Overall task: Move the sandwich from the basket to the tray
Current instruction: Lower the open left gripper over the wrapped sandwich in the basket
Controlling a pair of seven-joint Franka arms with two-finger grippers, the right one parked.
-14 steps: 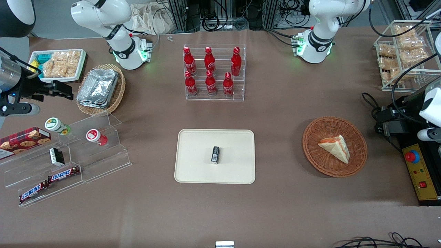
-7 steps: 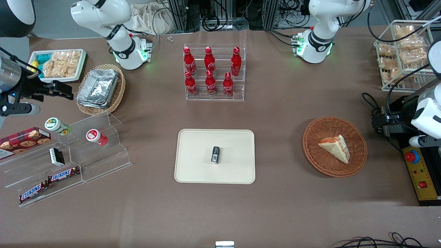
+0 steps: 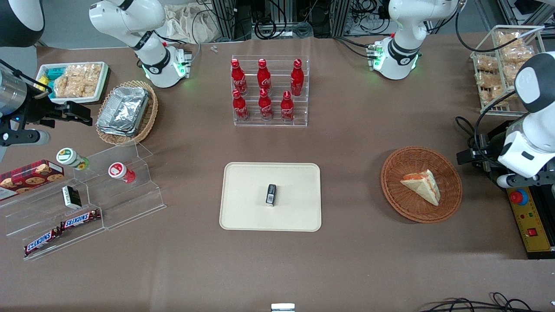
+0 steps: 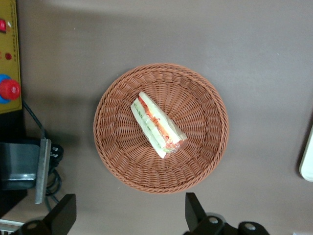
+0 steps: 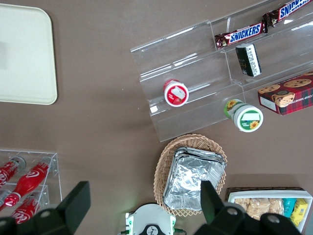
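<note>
Small triangular wedge of pale white bread with orange-red and green filling, the sandwich (image 4: 157, 125), lying flat in the middle of the round reddish-brown woven wicker basket (image 4: 205, 161), on the weave, clear of the rim all round. Long axis on a diagonal across the bowl; layered filling edge exposed along one long side, narrow point away from the tray in the front view (image 3: 422, 186). Basket (image 3: 451, 190) toward the working arm's end of the brown table (image 3: 355, 260). Left arm's black two-finger gripper (image 4: 129, 215) high above and off to the side of the basket, past its rim, toward the yellow control box with red button (image 4: 9, 73); fingers (image 4: 61, 213) spread wide, nothing held. In the front view the white wrist visible, near the table's edge, black fingers beside the basket. Sandwich therefore ahead of the finger gap, not under it: likely a sideways travel over the bowl first, then descent, probably with a wrist turn so the jaws close across the wedge's short width rather than along the diagonal. Destination, flat cream-beige rectangular tray (image 3: 243, 182) with rounded corners, mid-table, well apart from the basket toward the parked arm's end; small black rectangular object (image 3: 271, 194) already at its centre, bare surface on either side. Sandwich not yet touched.
</note>
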